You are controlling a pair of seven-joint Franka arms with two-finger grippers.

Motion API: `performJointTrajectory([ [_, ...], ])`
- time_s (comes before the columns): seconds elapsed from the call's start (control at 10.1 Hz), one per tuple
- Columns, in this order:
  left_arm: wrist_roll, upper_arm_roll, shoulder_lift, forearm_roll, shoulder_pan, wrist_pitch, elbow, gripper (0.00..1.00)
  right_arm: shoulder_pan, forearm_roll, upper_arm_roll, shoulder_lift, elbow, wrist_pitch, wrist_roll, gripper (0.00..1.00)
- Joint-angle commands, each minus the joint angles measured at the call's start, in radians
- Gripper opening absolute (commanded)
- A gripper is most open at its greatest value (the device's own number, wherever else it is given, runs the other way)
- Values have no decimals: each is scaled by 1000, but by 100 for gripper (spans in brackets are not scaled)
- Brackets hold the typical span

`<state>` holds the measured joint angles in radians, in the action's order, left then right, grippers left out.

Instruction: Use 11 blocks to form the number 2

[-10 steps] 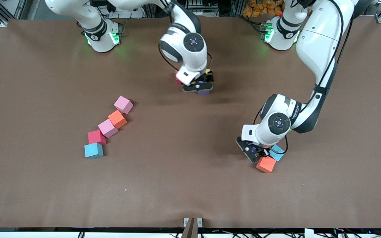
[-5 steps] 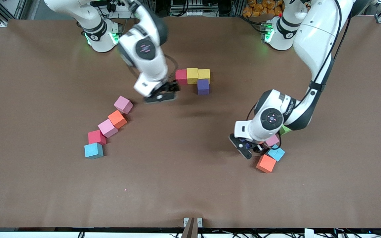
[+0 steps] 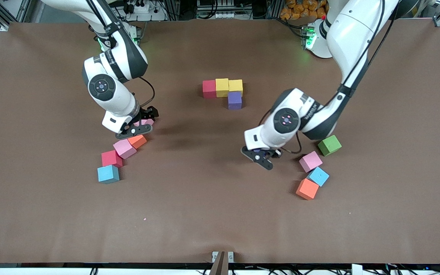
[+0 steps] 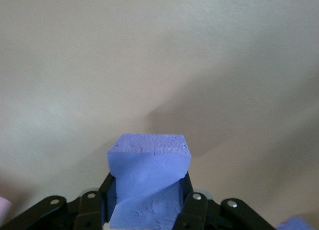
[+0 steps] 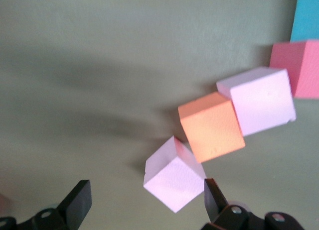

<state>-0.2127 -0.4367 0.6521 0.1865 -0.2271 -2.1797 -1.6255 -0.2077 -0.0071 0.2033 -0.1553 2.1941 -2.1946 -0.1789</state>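
Left claw [image 3: 267,158]: clamped on a purple cube [image 4: 148,182], lifted over bare counter [image 3: 220,214] between the started figure and the loose cluster at the left arm's end.
Right claw [image 3: 138,124]: spread wide, hanging over a pink cube [image 5: 174,180] (nothing gripped).
Number 2 so far: red cube [image 3: 209,88], two yellow cubes [image 3: 222,87] in one row, touching; second purple cube [image 3: 235,101] at 6 o'clock of the end yellow.
Right arm's end: pink cube, orange, pink [image 3: 124,148], red [image 3: 111,158], blue [image 3: 108,174] in a slanting chain.
Left arm's end: pink cube [image 3: 310,161], blue [image 3: 318,176], orange [image 3: 307,189]; green cube [image 3: 329,145] at 1 o'clock of that pink.
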Motion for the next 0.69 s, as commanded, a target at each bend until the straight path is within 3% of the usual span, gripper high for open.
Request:
performJointTrajectory([
  [0.0, -327, -43, -32, 10, -38, 69, -27, 41, 72, 24, 16, 86, 87, 4, -121, 100],
  [0.2, -539, -65, -34, 13, -79, 113, -30, 44, 73, 42, 13, 105, 134, -8, -332, 100],
  [0.4, -649, -77, -66, 16, -90, 109, -85, 43, 82, 42, 13, 131, 263, -181, -445, 100],
  [0.59, -771, -89, -103, 10, -83, 103, -143, 44, 111, 50, 14, 117, 297, -244, -502, 100],
])
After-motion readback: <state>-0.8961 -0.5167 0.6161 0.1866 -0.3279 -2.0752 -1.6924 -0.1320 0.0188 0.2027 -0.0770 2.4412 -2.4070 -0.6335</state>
